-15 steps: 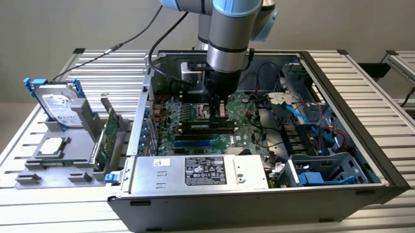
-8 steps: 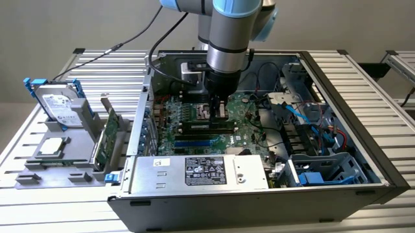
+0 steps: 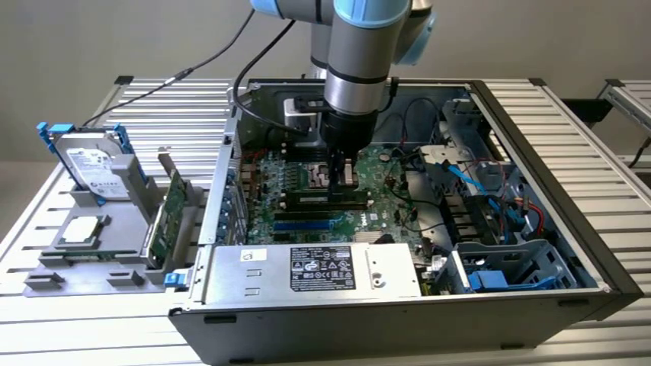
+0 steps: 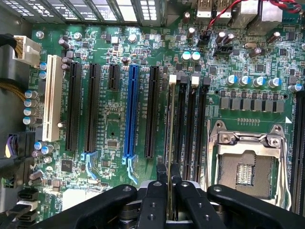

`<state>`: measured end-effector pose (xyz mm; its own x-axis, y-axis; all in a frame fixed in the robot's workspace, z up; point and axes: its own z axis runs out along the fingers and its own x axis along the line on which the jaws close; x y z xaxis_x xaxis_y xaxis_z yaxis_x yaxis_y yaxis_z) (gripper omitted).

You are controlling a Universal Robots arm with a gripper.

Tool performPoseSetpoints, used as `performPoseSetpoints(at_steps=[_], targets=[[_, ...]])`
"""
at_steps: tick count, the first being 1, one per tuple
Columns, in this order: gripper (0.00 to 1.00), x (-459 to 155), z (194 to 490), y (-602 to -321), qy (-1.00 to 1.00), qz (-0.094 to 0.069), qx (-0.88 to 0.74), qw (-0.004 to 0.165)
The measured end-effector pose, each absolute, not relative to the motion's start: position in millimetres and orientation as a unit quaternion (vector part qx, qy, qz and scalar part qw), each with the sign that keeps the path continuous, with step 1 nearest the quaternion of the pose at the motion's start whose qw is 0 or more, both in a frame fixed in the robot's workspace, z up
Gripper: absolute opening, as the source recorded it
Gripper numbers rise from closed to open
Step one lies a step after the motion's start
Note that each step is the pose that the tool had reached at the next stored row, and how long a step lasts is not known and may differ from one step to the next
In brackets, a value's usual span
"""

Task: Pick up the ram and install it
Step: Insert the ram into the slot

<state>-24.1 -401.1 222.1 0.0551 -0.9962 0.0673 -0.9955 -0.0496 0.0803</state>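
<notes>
Reaching down into an open computer case (image 3: 569, 229) on a slatted metal table (image 3: 173, 107), the robot arm (image 3: 356, 69) holds its fingers (image 4: 161, 176) over the green motherboard (image 4: 114, 129). The fingers are clenched on the ram (image 4: 170, 124), seen edge-on as a thin strip pinched between them and standing directly over the black memory slots (image 4: 190, 129). Whether it touches a slot cannot be told. A processor socket (image 4: 245, 164) lies to one side of the fingers and a blue expansion slot (image 4: 131, 114) to the other.

Lab: aluminium bench (image 3: 569, 114), opened computer (image 3: 407, 328)
</notes>
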Motion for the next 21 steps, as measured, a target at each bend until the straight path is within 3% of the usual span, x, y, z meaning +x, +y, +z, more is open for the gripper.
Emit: performPoseSetpoints(at_steps=[21], targets=[[0.14,-24.7,218.1,-400.0,-0.698,-0.004,0.714,0.052]])
